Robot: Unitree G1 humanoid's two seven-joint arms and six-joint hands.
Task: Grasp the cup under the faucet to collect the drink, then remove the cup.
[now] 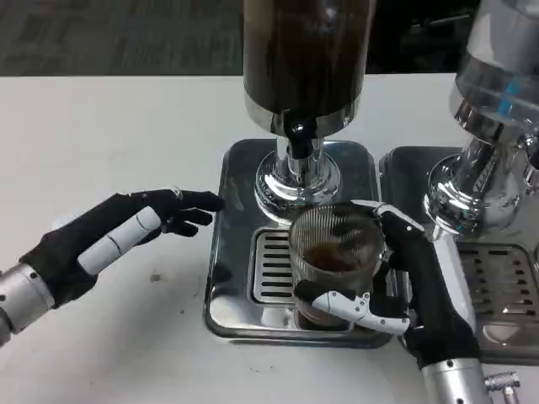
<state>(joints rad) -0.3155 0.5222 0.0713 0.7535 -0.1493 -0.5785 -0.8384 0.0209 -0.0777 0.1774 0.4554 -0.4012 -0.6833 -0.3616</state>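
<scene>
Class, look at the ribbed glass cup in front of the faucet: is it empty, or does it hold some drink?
Partly filled: dark liquid sits low in the upright cup, which the right hand grips.

Ribbed clear cup [335, 252] is held in the right hand over the slotted steel drip tray [221, 278], in front of the faucet [296, 139] of the dark drink dispenser [305, 50]. A bit of brown drink is seen inside.

No legible text or labels anywhere.
</scene>
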